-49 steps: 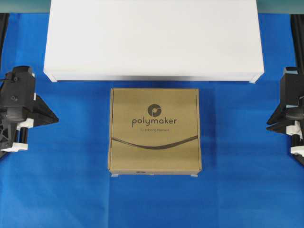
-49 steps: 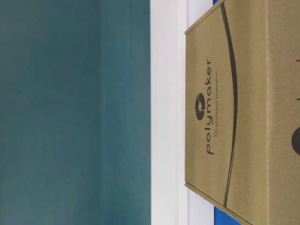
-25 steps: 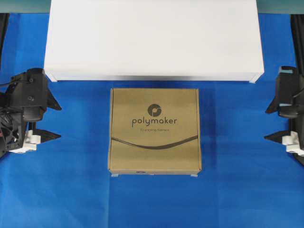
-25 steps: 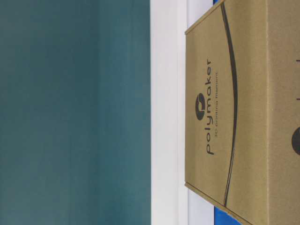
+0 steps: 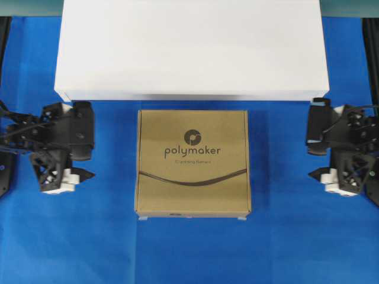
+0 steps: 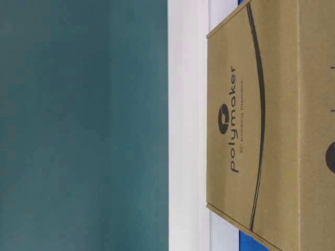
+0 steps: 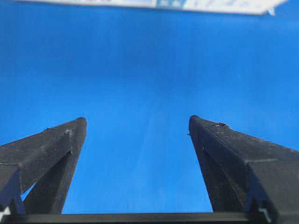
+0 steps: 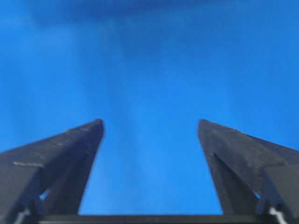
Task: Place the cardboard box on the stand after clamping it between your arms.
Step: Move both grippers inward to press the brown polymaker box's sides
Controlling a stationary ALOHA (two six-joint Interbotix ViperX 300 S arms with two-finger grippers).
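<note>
The left end effector (image 5: pixel 89 157) stood wide open and held nothing; in its wrist view both fingers (image 7: pixel 56 144) spread apart over bare blue desk (image 7: pixel 140 70), with a strip of the white stand (image 7: pixel 140 3) at the far edge. The right end effector (image 5: pixel 314 155) was likewise spread wide and empty, its fingers (image 8: pixel 233 149) framing only blue cloth. The box (image 5: pixel 192 163) lay flat on the desk between the two end effectors, apart from both: to the right of the left one and to the left of the right one. The stand (image 5: pixel 192 47) sat just beyond the box's far edge, ahead of both end effectors and not touched by either.
</note>
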